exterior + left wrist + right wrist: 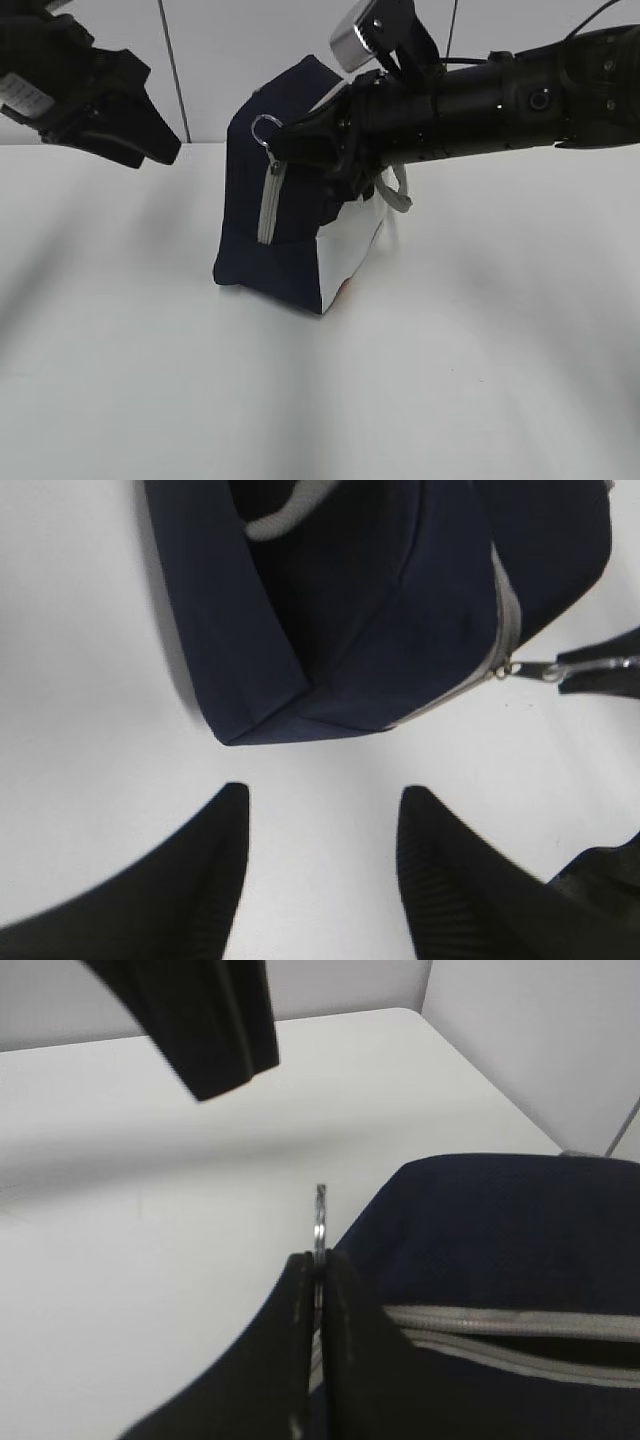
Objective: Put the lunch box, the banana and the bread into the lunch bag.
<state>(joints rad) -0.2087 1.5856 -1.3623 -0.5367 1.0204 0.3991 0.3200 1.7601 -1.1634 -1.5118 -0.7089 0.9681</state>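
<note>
The navy lunch bag (pixel 268 255) stands mid-table, its white side panel (pixel 350 250) facing right. Its grey zipper (pixel 268 205) runs down the navy face. My right gripper (pixel 290 138) reaches in from the right and is shut on the zipper's ring pull (pixel 265 128). In the right wrist view the ring pull (pixel 319 1215) sticks up from between the pressed fingertips of the right gripper (pixel 319 1260), beside the bag (pixel 500 1230). My left gripper (pixel 150 142) hangs open up at the left, away from the bag; its wrist view shows the gripper (pixel 320 815) empty above the table. Lunch box, banana and bread are out of view.
A grey strap handle (pixel 400 190) hangs on the bag's far right side. White table (pixel 320 400) lies bare in front of the bag and to both sides. A pale wall (pixel 200 60) stands behind the table.
</note>
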